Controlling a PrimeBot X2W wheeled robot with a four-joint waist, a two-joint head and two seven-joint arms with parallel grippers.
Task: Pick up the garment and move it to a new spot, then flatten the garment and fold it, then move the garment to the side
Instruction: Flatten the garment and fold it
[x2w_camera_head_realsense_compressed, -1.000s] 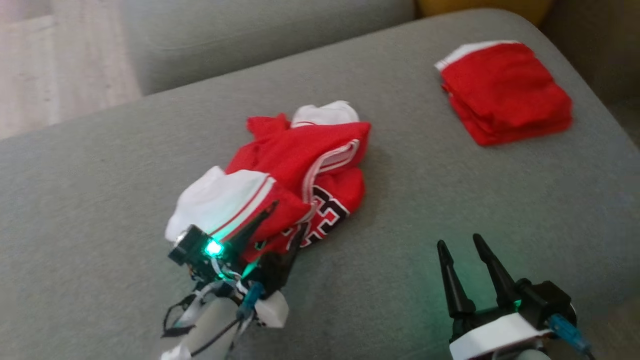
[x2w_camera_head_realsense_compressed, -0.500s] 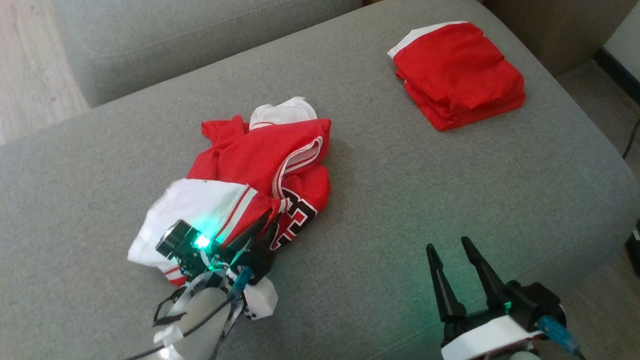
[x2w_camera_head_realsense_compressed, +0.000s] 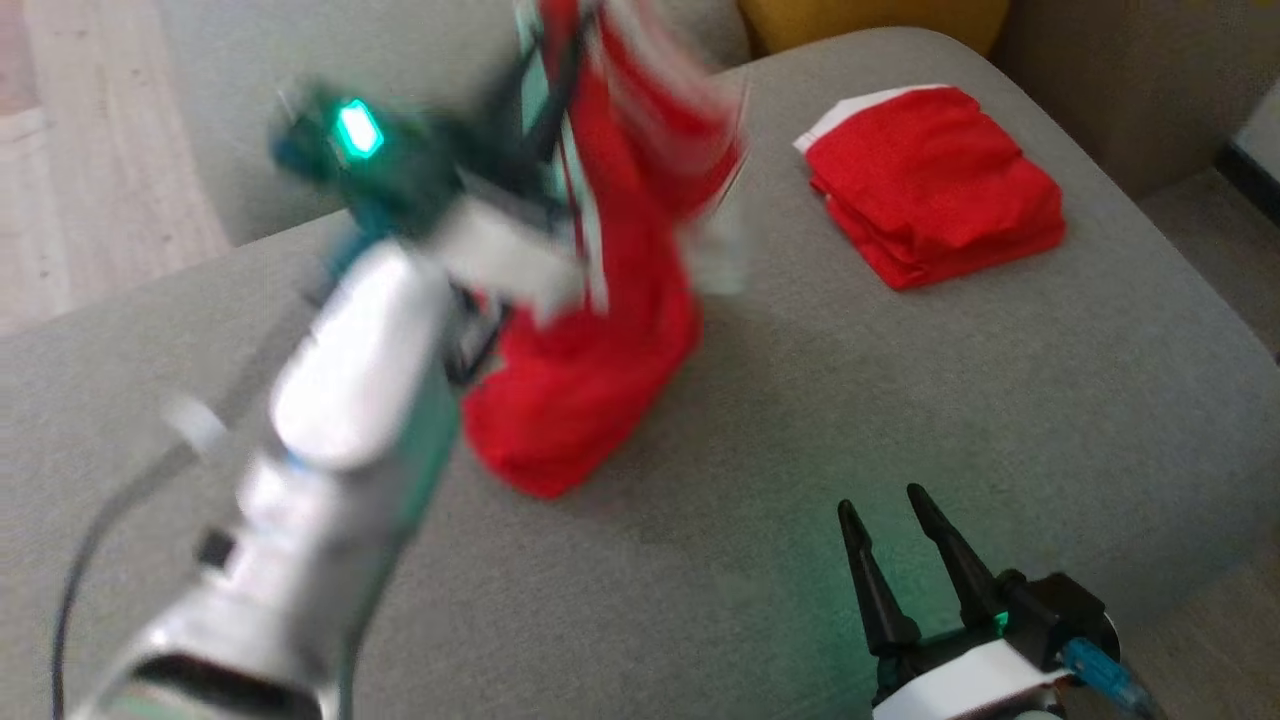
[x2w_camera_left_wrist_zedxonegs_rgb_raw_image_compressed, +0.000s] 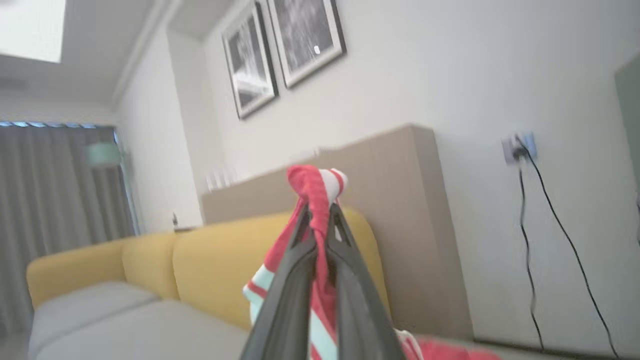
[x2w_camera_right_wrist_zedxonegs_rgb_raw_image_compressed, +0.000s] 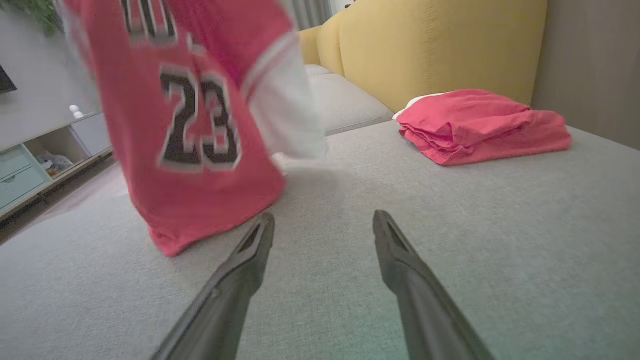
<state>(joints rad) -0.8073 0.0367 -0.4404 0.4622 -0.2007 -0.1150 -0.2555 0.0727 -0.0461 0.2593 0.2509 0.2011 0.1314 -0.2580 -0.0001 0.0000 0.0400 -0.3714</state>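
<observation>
The garment (x2w_camera_head_realsense_compressed: 590, 370) is a red jersey with white trim and a black "23". It hangs from my raised left gripper (x2w_camera_head_realsense_compressed: 550, 60), its lower hem still resting on the grey sofa seat (x2w_camera_head_realsense_compressed: 850, 400). In the left wrist view my left gripper (x2w_camera_left_wrist_zedxonegs_rgb_raw_image_compressed: 320, 212) is shut on a bunched red-and-white fold of the garment (x2w_camera_left_wrist_zedxonegs_rgb_raw_image_compressed: 316, 186). In the right wrist view the garment (x2w_camera_right_wrist_zedxonegs_rgb_raw_image_compressed: 190, 130) hangs at the left, ahead of my right gripper (x2w_camera_right_wrist_zedxonegs_rgb_raw_image_compressed: 324, 222). My right gripper (x2w_camera_head_realsense_compressed: 880, 510) stands open low over the seat's front right, holding nothing.
A folded red cloth stack (x2w_camera_head_realsense_compressed: 935, 185) lies at the seat's far right, also seen as the folded stack (x2w_camera_right_wrist_zedxonegs_rgb_raw_image_compressed: 480, 125) in the right wrist view. Yellow sofa cushions (x2w_camera_right_wrist_zedxonegs_rgb_raw_image_compressed: 430, 45) rise behind it. A wooden floor (x2w_camera_head_realsense_compressed: 90, 170) lies to the left beyond the seat.
My left gripper shut on the crumpled garment and has swung it up off the seat, so it now hangs lengthwise. The head camera shifted. The right gripper stayed put.
</observation>
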